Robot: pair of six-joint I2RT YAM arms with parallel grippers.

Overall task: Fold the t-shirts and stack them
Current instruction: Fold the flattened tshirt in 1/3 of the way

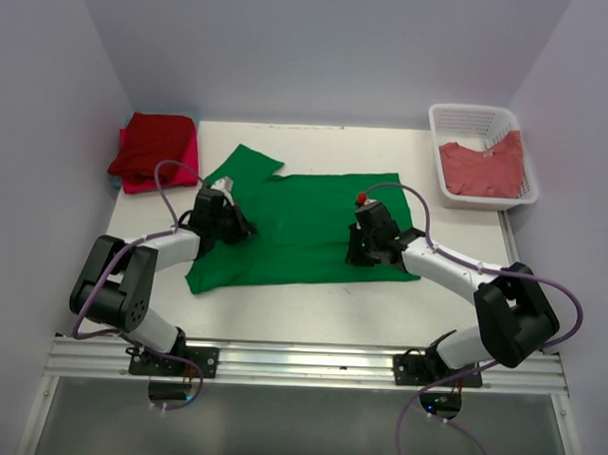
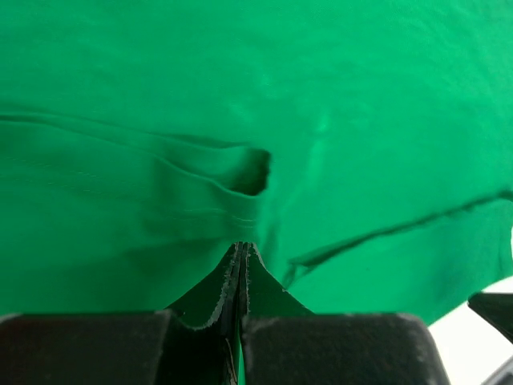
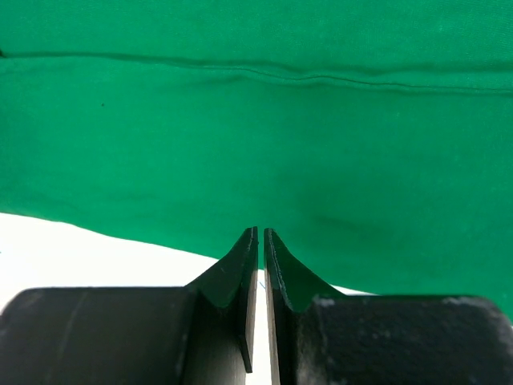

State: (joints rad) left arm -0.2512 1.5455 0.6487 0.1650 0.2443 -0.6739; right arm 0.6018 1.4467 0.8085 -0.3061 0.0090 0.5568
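Observation:
A bright green t-shirt (image 1: 304,223) lies spread on the white table, one sleeve pointing to the back left. My left gripper (image 1: 239,228) sits low on its left part and is shut, with green cloth pinched between the fingers (image 2: 240,245); a raised fold with a dark opening (image 2: 252,172) stands just ahead of the tips. My right gripper (image 1: 358,254) sits at the shirt's near right edge. Its jaws are shut to a thin slit with the tips (image 3: 261,231) just above the cloth inside the hem of the green t-shirt (image 3: 264,144). A folded red t-shirt (image 1: 155,142) lies on a pink one (image 1: 136,182) at the back left.
A white lattice basket (image 1: 468,115) at the back right holds a salmon-red t-shirt (image 1: 481,169). White walls close in the table on three sides. A metal rail (image 1: 299,365) runs along the near edge by the arm bases.

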